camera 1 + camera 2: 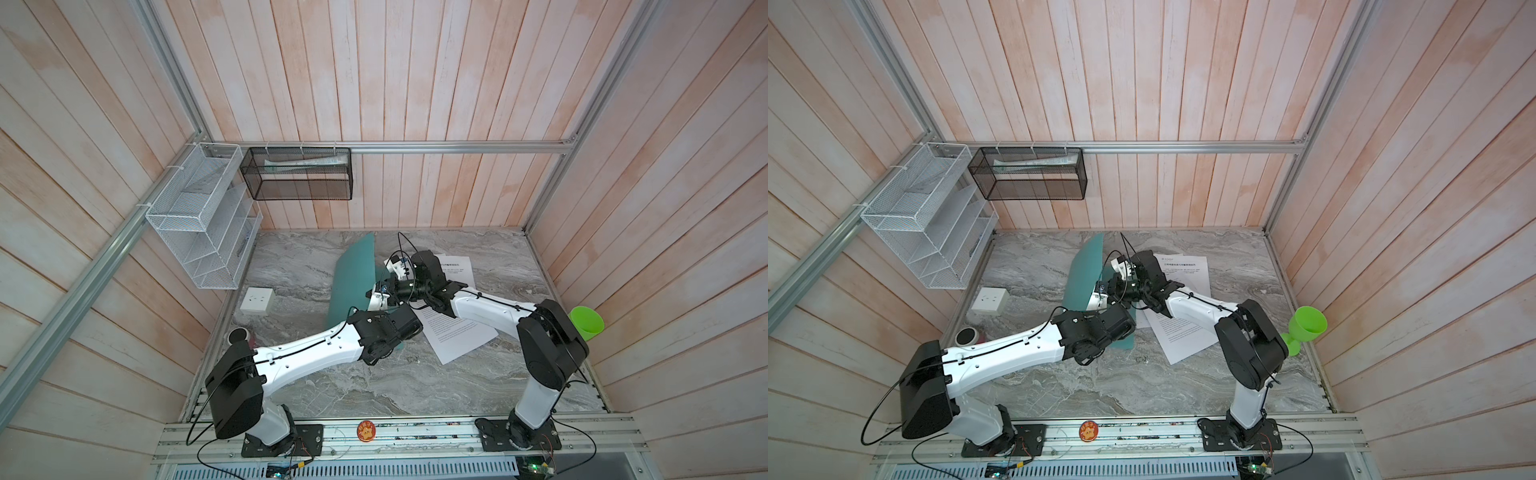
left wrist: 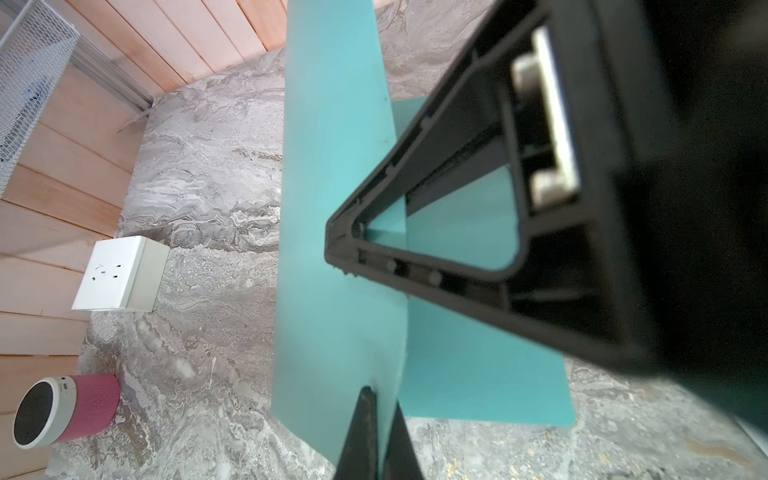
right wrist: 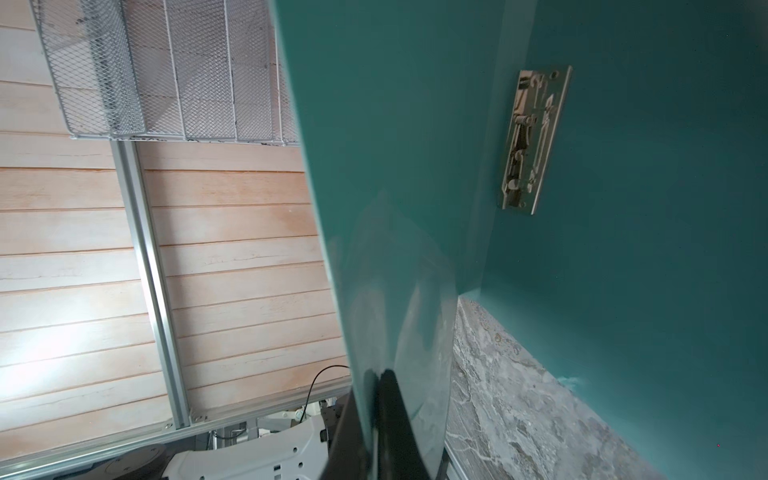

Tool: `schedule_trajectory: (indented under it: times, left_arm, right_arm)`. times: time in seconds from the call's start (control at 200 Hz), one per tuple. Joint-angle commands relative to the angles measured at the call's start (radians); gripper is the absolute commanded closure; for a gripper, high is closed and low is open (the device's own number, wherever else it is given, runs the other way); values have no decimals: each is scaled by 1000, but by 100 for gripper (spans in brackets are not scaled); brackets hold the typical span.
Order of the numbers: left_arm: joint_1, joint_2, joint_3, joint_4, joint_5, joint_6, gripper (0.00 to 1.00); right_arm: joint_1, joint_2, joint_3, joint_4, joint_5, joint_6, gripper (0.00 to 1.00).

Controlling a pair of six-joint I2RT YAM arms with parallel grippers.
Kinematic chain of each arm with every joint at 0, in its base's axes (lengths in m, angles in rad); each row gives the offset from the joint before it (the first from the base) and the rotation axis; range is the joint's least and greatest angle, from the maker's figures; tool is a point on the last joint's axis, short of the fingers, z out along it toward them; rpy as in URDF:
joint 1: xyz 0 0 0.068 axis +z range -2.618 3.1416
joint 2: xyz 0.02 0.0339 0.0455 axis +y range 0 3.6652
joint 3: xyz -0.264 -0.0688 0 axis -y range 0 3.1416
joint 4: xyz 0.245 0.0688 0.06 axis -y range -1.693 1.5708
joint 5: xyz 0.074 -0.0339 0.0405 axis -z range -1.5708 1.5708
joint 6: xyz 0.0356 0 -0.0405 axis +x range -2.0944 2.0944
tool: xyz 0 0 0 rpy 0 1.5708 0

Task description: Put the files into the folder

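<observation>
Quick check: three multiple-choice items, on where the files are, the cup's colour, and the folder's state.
1. The files lie: A inside the folder; B in mid-air; C on the table beside it.
2. The cup is: A red; B green; C blue.
3. The folder's cover: A upright, pinched by left gripper and right gripper; B shut flat; C torn off.
C, sheets rest on marble; B, plainly green; A, wrist views show it clamped.

Bright, even light; blurred close foregrounds
</observation>
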State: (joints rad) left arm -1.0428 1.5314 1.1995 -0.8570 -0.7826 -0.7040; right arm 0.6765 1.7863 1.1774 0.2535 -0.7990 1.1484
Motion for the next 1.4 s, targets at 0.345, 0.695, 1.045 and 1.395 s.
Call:
schedule_trajectory:
  times: [0.345,0.695,1.045,1.395]
  left_arm:
    - [30,-59,60,-73,145,-11,100]
    - [79,-167,65,-41,340,28,100]
    - [268,-417,-174,106,538,-25,76]
    - [565,-722,-329,15,558,-46,28]
  right_arm:
    - [-206,-111,-33,185,-170,6,63]
    - [-208,-37,-79,138,-105,-63,69]
    - [-97,67,80,24,-52,-134,71]
    - [37,280,456,-242,45,-249,72]
